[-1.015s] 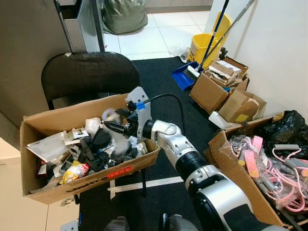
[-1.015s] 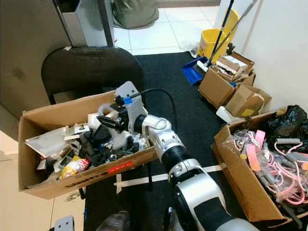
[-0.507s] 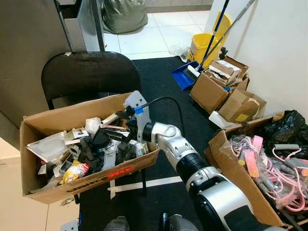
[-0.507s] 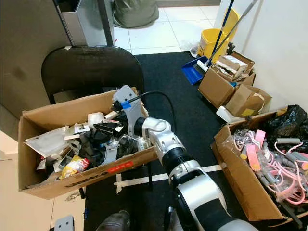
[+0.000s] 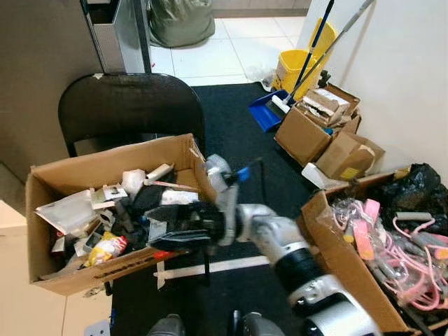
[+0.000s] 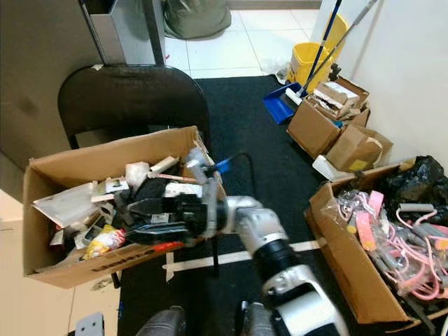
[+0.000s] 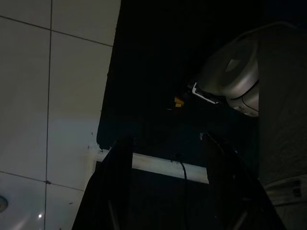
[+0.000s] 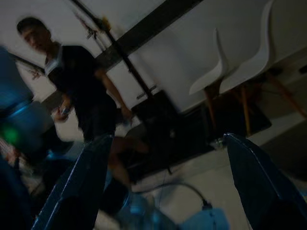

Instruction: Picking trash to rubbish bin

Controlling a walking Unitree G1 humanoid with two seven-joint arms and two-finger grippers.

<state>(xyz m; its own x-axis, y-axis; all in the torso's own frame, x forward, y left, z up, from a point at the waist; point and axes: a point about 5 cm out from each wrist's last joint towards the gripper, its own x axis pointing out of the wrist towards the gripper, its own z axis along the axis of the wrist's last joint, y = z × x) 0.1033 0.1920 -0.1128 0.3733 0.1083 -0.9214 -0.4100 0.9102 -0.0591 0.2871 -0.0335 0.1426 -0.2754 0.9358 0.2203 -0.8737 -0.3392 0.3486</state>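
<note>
A black mat (image 5: pixel 231 119) carries a chair-borne box (image 5: pixel 105 157) of trash (image 5: pixel 129 210) — right gripper (image 5: pixel 171 227), fingers spread and empty, sits just before it; left arm hangs idle.

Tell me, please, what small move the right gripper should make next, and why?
Probably draw the right gripper back away from the cardboard box, toward the robot. Its fingers stand apart with nothing between them, it sits blurred at the box's front edge, and the wrist view looks out into the room, not at the trash.
</note>
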